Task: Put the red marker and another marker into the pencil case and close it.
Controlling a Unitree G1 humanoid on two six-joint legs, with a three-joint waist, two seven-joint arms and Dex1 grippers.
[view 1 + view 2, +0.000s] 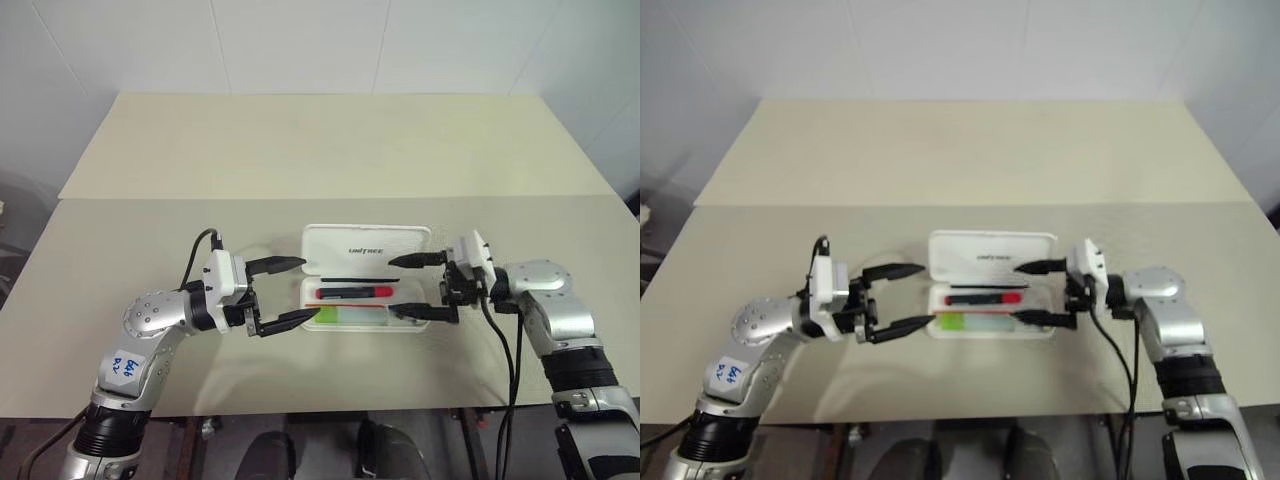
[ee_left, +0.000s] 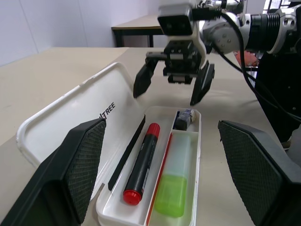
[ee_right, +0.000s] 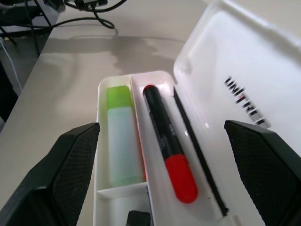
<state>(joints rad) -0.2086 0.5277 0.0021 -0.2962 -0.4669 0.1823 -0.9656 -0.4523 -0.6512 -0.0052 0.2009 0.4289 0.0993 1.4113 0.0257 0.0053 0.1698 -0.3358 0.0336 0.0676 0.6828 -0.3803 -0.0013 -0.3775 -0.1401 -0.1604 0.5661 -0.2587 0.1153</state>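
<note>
The pencil case (image 1: 365,245) lies open in the middle of the table, its white lid tilted up at the back with the UNITREE lettering showing. The red marker (image 1: 352,292) lies lengthwise in the tray's rear slot. The other marker (image 1: 345,316), with a lime-green cap and a pale body, lies in the front slot beside it. My left gripper (image 1: 308,288) is open at the case's left end, its fingers straddling the tray's end. My right gripper (image 1: 392,287) is open at the right end, just above the tray, with nothing between its fingers.
A small dark item (image 2: 184,118) sits in the short compartment at the tray's right end. The beige table (image 1: 300,150) stretches far behind the case, with a seam across it. Its front edge (image 1: 330,410) runs close below my arms.
</note>
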